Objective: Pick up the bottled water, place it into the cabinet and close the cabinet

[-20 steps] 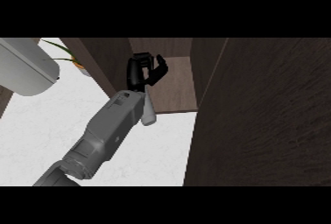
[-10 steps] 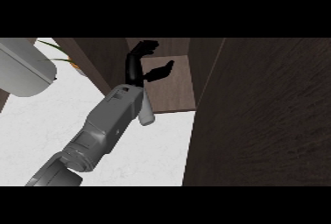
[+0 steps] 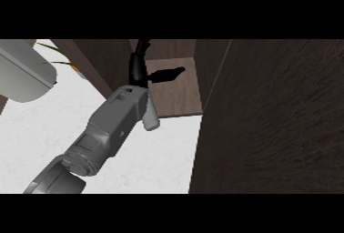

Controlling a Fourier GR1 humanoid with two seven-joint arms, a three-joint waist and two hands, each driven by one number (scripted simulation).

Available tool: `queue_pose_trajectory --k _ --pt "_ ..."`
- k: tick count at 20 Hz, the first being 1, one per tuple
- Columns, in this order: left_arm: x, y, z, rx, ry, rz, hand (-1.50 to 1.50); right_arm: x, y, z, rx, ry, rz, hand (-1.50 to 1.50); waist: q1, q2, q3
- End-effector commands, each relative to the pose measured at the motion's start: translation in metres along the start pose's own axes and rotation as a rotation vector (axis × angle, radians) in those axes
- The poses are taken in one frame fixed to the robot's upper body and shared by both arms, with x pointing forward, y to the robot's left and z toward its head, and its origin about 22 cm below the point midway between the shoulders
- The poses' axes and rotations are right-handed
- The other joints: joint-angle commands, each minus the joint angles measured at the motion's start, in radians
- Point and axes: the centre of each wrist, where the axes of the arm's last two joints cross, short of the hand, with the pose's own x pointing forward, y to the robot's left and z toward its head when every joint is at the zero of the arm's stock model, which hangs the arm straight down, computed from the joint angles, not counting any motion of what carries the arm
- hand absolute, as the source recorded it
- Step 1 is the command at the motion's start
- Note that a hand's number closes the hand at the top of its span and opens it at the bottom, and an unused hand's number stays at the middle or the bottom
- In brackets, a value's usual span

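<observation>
The wide dark brown wooden cabinet door (image 3: 275,118) fills the right side of the head view, standing open and running from the top edge to the bottom. Left of it spreads the white marbled counter top (image 3: 40,132), and above that, between two dark panels, sits the lighter brown wooden cabinet shelf (image 3: 176,91). A pale grey rounded object (image 3: 23,73) (what it is cannot be told) lies at the upper left, with thin green leaves (image 3: 57,54) just beside it. One grey forearm (image 3: 111,132) rises from the lower left toward the shelf; which arm it is cannot be told. Its black hand (image 3: 144,73) is over the shelf, thumb splayed out to the right and fingers reaching up past the top edge, with nothing in it. The bottled water is not in sight.
</observation>
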Motion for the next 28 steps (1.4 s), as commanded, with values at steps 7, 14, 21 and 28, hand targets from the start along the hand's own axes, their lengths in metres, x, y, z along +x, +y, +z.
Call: queue_pose_trajectory --k 7,14,21,28 --pt "0.012 -0.009 -0.002 -0.118 -0.094 0.140 -1.50 0.005 0.001 -0.001 -0.005 0.000 -0.021 -1.50 0.017 -0.006 -0.001" --pt "0.018 -0.013 0.000 -0.293 -0.108 0.321 -1.50 0.017 -0.004 0.003 0.000 -0.018 -0.005 -1.50 0.015 -0.017 0.000" --pt "0.028 -0.020 0.009 -0.327 -0.079 0.443 -1.50 0.027 -0.007 0.008 -0.028 0.025 0.025 -1.50 0.061 -0.030 0.000" --pt "0.022 -0.017 0.051 -0.373 -0.051 0.497 1.50 0.024 -0.011 0.005 -0.045 -0.004 0.044 -1.50 0.099 -0.036 0.001"
